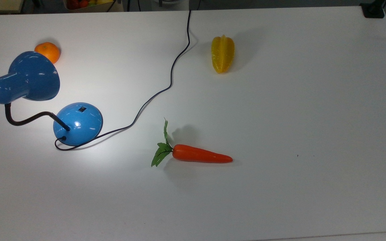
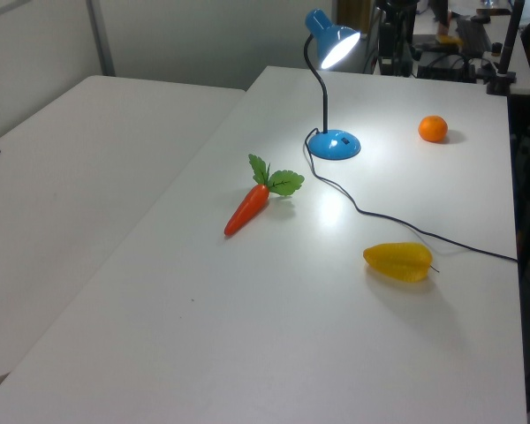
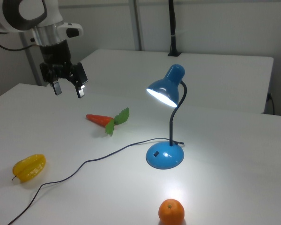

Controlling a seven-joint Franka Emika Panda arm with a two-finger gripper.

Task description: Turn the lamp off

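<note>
Lamp: we see the glossy blue desk lamp (image 3: 165, 117) lit, standing on the white table (image 1: 280, 134) at the top view's left.
Fruit: a round orange (image 3: 171, 212) lies near its base.
Gripper: the gripper (image 3: 68, 89) hovers above the table, well apart from the lamp, jaws wide, empty.

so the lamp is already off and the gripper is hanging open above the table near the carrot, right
Not quite: the lamp is on. The right view shows its shade glowing and a bright patch on the table. The gripper hangs with its jaws open above the table, but well away from the carrot.
</note>
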